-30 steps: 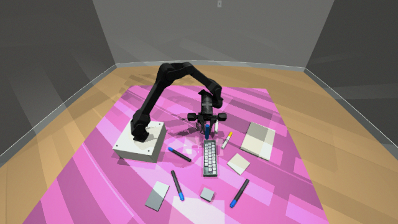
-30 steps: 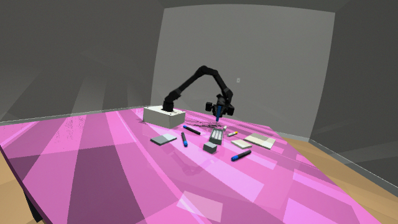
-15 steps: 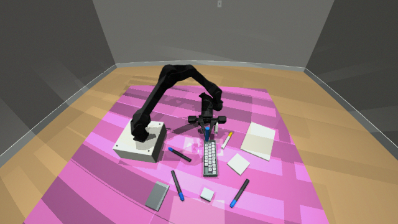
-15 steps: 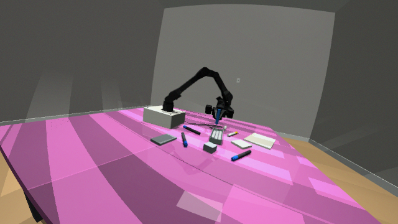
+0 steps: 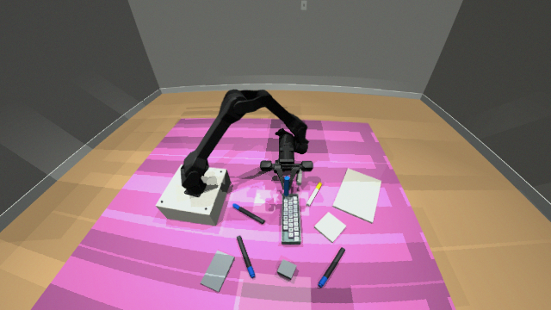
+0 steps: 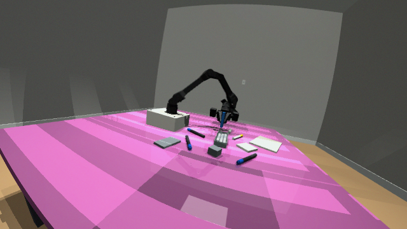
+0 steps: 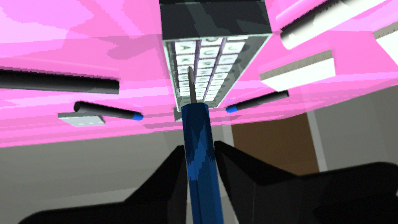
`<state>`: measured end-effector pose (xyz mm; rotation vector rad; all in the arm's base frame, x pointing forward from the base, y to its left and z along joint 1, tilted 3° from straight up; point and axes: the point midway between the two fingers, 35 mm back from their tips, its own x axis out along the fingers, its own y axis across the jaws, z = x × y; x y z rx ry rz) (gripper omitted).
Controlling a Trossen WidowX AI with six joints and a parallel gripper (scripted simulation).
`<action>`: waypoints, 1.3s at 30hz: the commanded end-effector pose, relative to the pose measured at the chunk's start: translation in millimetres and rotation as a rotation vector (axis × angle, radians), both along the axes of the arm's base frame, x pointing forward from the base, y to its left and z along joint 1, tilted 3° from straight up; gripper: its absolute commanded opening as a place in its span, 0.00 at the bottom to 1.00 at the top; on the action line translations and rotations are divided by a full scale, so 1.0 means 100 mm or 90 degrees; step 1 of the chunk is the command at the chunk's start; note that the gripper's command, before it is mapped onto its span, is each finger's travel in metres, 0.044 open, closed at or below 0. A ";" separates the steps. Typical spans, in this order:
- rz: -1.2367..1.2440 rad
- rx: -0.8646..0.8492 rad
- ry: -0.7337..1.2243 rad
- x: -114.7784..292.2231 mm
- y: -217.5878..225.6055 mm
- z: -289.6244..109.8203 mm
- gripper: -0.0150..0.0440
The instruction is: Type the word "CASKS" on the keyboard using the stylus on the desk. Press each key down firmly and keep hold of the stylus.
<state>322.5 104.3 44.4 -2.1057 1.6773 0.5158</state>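
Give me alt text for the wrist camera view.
A black gripper clamps a blue stylus whose thin tip points at a small keyboard on a pink mat. Blue-tipped black pens lie either side.

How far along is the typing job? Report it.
Done: the blue stylus is off the desk, clamped in the gripper, jaws shut on its barrel.
In hand: its tip points at the keyboard end nearest the arm, over the keys.
Left: the frames cannot show which letters of CASKS are typed; the grip must hold throughout.
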 end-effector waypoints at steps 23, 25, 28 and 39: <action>-0.003 0.001 0.000 -0.01 0.00 -0.10 0.39; -0.003 0.001 0.000 0.00 0.00 -0.11 0.39; -0.003 0.001 0.000 0.00 0.00 -0.11 0.39; -0.003 0.001 0.000 0.00 0.00 -0.15 0.39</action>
